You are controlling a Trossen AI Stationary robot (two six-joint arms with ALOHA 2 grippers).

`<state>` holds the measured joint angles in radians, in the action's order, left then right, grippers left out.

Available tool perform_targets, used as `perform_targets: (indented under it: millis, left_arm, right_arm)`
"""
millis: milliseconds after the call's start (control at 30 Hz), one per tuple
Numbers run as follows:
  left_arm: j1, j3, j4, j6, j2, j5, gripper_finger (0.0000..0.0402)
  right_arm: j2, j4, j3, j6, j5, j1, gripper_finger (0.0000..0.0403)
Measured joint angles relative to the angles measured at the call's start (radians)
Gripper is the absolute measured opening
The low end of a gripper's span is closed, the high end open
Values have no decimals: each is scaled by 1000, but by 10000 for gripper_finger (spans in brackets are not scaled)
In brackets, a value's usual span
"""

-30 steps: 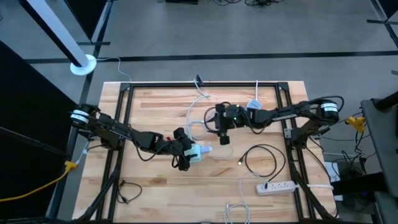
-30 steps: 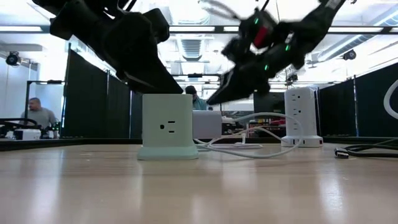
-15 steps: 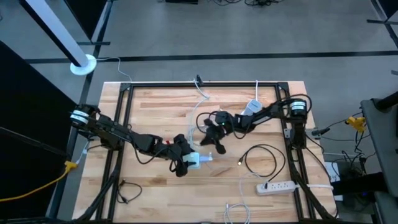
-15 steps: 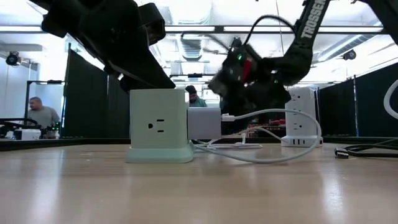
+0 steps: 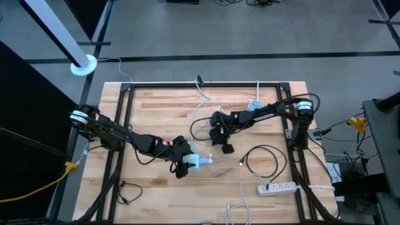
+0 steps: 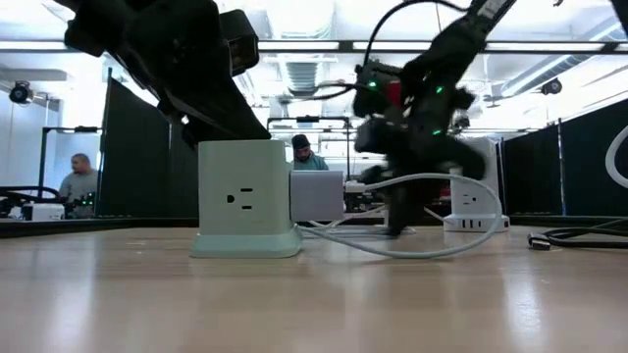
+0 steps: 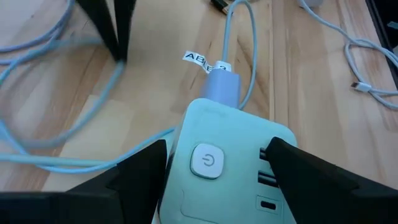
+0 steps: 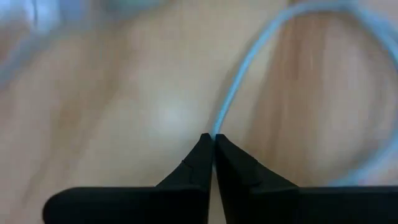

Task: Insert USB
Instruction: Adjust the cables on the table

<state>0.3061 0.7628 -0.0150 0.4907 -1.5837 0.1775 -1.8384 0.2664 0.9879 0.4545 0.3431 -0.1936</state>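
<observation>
Over on the left, the left gripper (image 5: 182, 164) has its fingers spread wide around the pale green power cube (image 5: 193, 162), one finger on each flank, and the cube stands upright on the wooden table (image 5: 156, 112). In the left wrist view you can see the cube's power button (image 7: 206, 161) facing up and a pale blue plug (image 7: 222, 85) seated in its far side, with a labelled white cable (image 7: 239, 37) running away across the boards. The low view shows an outlet face (image 6: 241, 199) turned towards the camera. Moving towards the middle, loose loops of that white cable lie between the two arms. Now the right gripper (image 5: 220, 140), just beyond the cube, points down at the table with its fingers (image 8: 198, 163) pinched tight together, and the thin cable meets their tips; whether it is actually clamped there cannot be told. Further right, a coiled black cable (image 5: 262, 159) and a white power strip (image 5: 279, 187) lie near the table's edge.
</observation>
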Motion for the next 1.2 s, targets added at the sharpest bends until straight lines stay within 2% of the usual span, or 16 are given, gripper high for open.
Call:
perform_targets:
  millis: [133,233,367,467,533,633,733,800,900,1033,1200]
  left_arm:
    - [0,0,-1,-20,0,-1,274]
    - [0,0,-3,-35,0,-2,274]
    - [0,0,-3,-47,0,0,274]
    - [0,0,-2,-54,4,1,274]
    - [0,0,4,-56,13,0,274]
    - [1,-3,17,-62,35,-2,274]
    - [1,-7,24,-71,61,-5,274]
    - [1,-9,25,-73,77,-7,274]
    - [3,-10,27,-72,85,-28,274]
    - [13,-9,46,-32,84,-37,274]
    - [19,-4,77,14,73,-31,274]
  right_arm:
    - [113,249,0,19,-124,-1,2]
    - [218,290,-1,14,-186,-2,2]
    - [320,241,-22,10,-195,-4,2]
    - [360,93,-45,10,-179,-4,2]
    - [354,-18,-67,16,-124,-4,2]
    - [293,-248,-88,25,0,-3,2]
    - [172,-548,-78,-35,49,-3,1]
    - [66,-664,-38,-99,89,-4,0]
    - [-82,-670,71,-146,137,-2,0]
    - [-244,-545,215,-129,143,4,0]
    - [-324,-370,314,-86,153,5,0]
